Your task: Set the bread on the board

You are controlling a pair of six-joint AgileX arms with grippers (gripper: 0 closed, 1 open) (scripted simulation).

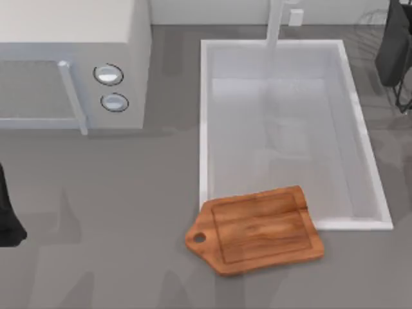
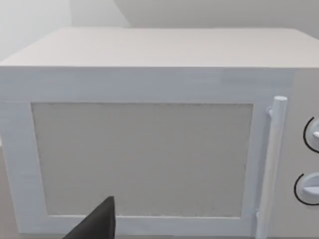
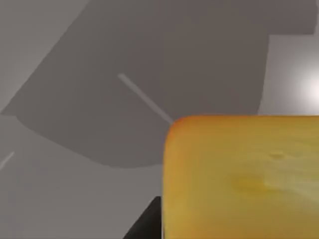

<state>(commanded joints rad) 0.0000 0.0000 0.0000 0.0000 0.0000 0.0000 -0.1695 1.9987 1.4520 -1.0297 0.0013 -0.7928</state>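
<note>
While the bread point(image 3: 241, 179) sits right up against the right gripper's wrist camera, whether the fingers clamp it I cannot tell. The board point(image 1: 257, 230) lies bare at the sink's point(image 1: 206, 129) near edge. The left arm point(image 1: 9, 212) is parked, facing the microwave point(image 2: 149, 149).

The grey table point(image 1: 96, 257) carries a white microwave point(image 1: 71, 64) at its left and the board point(image 1: 257, 228) (touching the sink's point(image 1: 206, 129) rim).
</note>
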